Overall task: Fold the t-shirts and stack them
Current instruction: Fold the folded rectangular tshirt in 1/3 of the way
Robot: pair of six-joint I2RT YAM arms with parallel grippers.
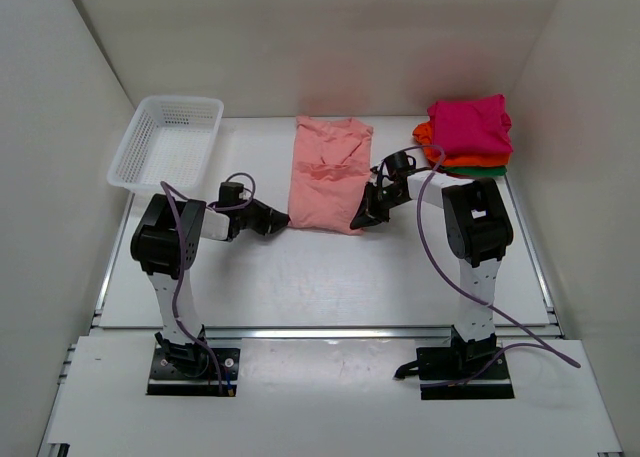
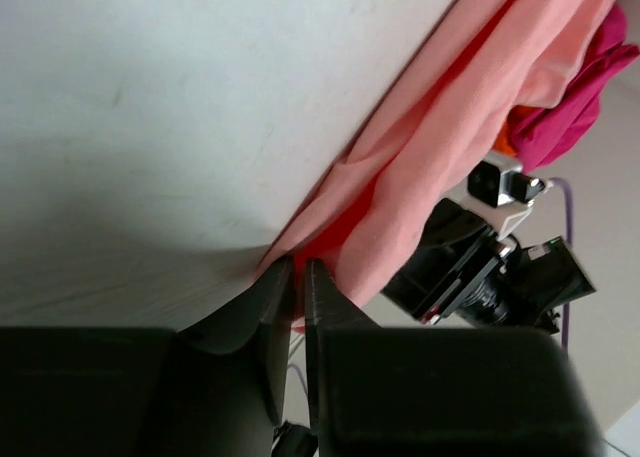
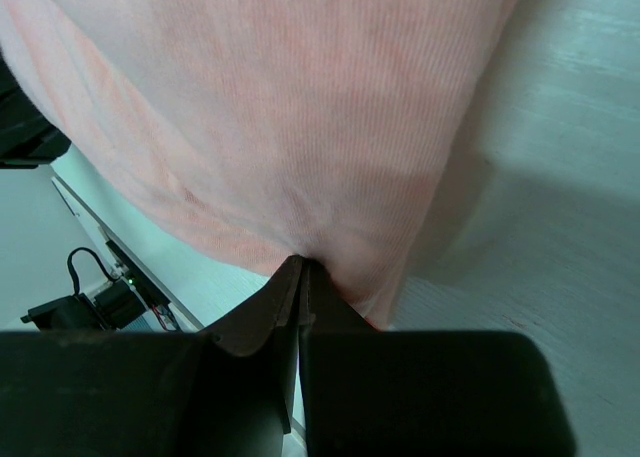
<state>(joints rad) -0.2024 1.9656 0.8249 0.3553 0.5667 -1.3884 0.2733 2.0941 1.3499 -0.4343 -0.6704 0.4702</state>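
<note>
A light salmon-pink t-shirt (image 1: 325, 177) lies folded into a long strip at the table's middle. My left gripper (image 1: 283, 220) is at its near left corner. In the left wrist view the jaws (image 2: 300, 267) stand almost together, with a sliver of the pink cloth (image 2: 450, 107) pinched between them. My right gripper (image 1: 358, 222) is at the near right corner; in the right wrist view it (image 3: 302, 265) is shut on the shirt's hem (image 3: 280, 107). A stack of folded t-shirts sits at the back right: magenta (image 1: 470, 125) on top, orange (image 1: 430, 137) beneath, green (image 1: 490, 169) at the bottom.
A white mesh basket (image 1: 125, 162) stands at the back left, tilted against the wall. White walls close in the table on three sides. A metal rail (image 1: 320, 330) runs along the near edge ahead of the arm bases.
</note>
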